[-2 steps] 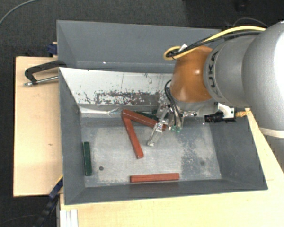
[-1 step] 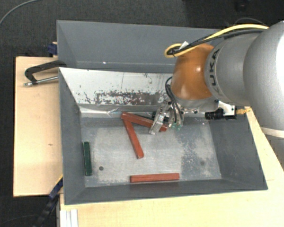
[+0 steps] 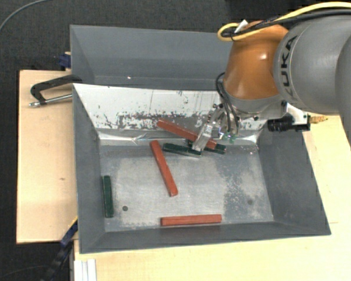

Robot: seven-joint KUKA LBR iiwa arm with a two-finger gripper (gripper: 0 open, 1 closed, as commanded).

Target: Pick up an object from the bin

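1. Dark floor is showing past the far rim, while a pale table (image 3: 222, 263) is carrying the grey metal bin (image 3: 164, 54).
2. The arm (image 3: 322, 57) is reaching in from the right, and its pincer (image 3: 205, 138) is sitting low by the far wall, right of centre, over a dark green stick (image 3: 178, 148) that is lying crosswise there.
3. A red-brown stick (image 3: 174, 127) is lying just behind that one, against the far wall.
4. I cannot tell whether the pincer is open or closed (the wrist is crowding the view at that spot).
5. A second red-brown stick (image 3: 164, 168) is lying slantwise at the centre, a third red-brown stick (image 3: 191, 219) is lying along the near wall, and a second dark green stick (image 3: 107, 196) is lying at the left, all apart from the pincer.
6. By my judgement the approach is looking finished, but the green stick is seemingly resting on the bin floor, so a sure grip and the lift are remaining.
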